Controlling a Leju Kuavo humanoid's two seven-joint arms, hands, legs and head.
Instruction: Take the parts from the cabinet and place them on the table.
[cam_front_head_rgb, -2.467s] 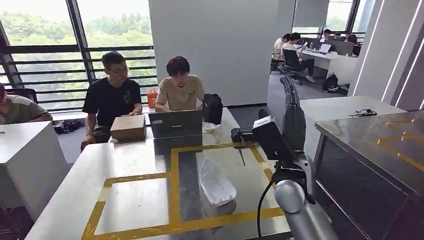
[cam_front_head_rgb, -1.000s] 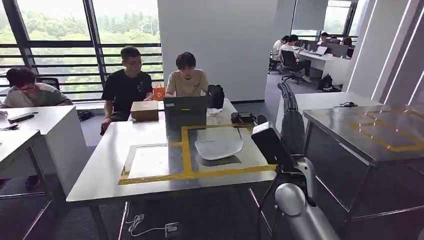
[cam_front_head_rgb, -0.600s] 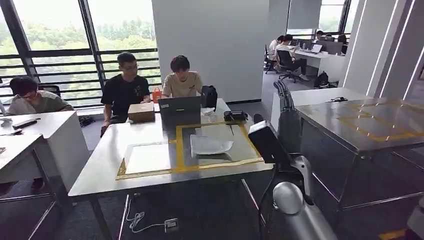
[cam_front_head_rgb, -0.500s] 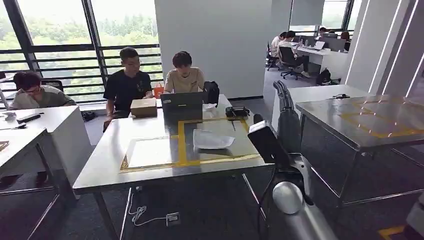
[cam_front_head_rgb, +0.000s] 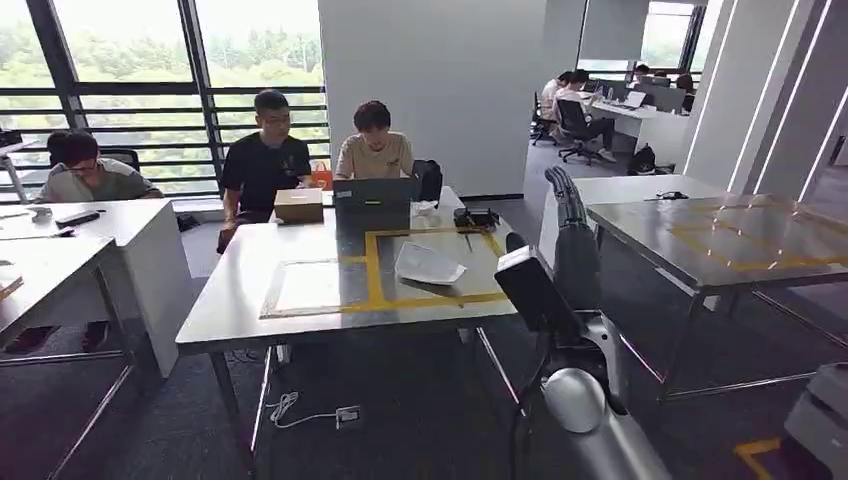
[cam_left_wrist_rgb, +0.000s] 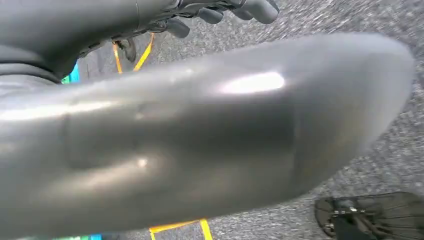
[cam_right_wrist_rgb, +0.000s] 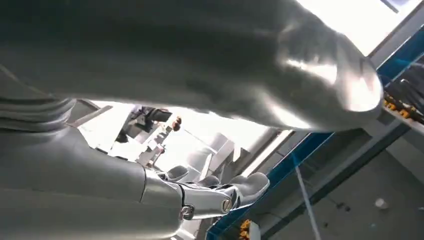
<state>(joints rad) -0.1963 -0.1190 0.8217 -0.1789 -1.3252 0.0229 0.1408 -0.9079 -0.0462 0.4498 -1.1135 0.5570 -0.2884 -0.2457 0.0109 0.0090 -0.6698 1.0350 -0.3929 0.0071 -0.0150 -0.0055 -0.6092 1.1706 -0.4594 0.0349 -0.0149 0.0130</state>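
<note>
Fingers upright; one part on the table.

Counter top looks like brushed metal w/ a dull sheen, marked off w/ glossy yellow tape. On it a pale, translucent-looking plastic part, smooth; a matt brown cardboard box; a laptop w/ matt dark-grey lid. Second counter to the right has the same metal finish, more reflective. Floor is dark carpet, rough weave; in left wrist view it reads as speckled grey pile. Right arm is smooth silver metal or plastic, satin gloss. Left hand fingers look dark, smooth plastic; the cover is glossy grey w/ bright highlights.
</note>
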